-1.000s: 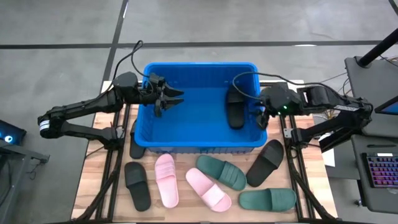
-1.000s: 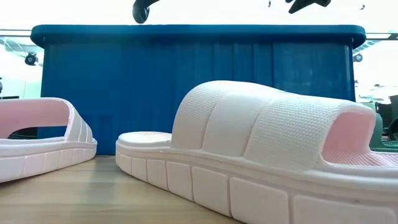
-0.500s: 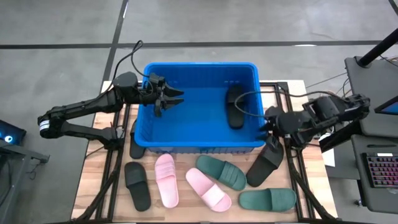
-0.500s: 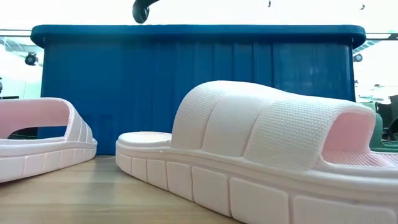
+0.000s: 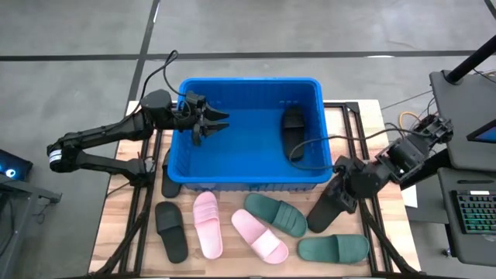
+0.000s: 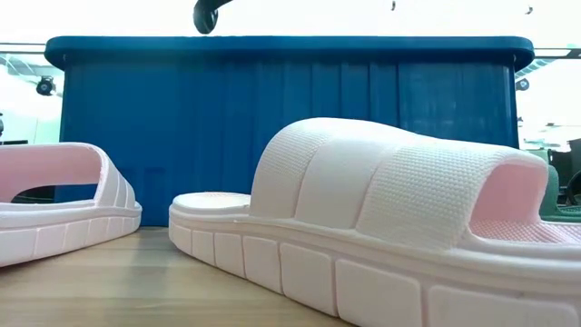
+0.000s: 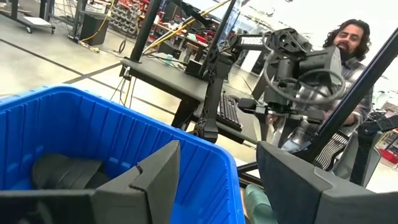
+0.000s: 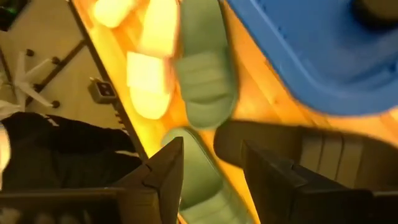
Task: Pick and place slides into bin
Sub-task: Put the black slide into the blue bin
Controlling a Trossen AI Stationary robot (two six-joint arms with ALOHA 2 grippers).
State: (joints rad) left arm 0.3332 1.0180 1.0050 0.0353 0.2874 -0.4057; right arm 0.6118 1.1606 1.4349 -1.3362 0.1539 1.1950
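Note:
The blue bin (image 5: 248, 180) stands at the middle of the table, and one black slide (image 5: 293, 132) lies on its floor at the right. My left gripper (image 5: 215, 124) hovers open and level over the bin's left part (image 7: 93, 130). My right gripper (image 5: 339, 184) hangs open, tipped downward, above a black slide (image 5: 329, 205) that lies flat on the table by the bin's near right corner. In the right wrist view this black slide (image 8: 311, 155) and two green slides (image 8: 202, 81) lie below the open fingers (image 8: 155, 180).
Along the table's near side lie a black slide (image 5: 170, 230), two pink slides (image 5: 207, 223) (image 5: 260, 235) and two green slides (image 5: 277, 214) (image 5: 333, 248). Another black slide (image 5: 169, 182) lies by the bin's near left corner. A person (image 7: 348, 43) stands beyond the table.
My right gripper has swung away from the bin's right rim toward the table's near edge and tipped downward, ending above the black slide beside the bin. The black slide inside the bin has stayed where it lay.

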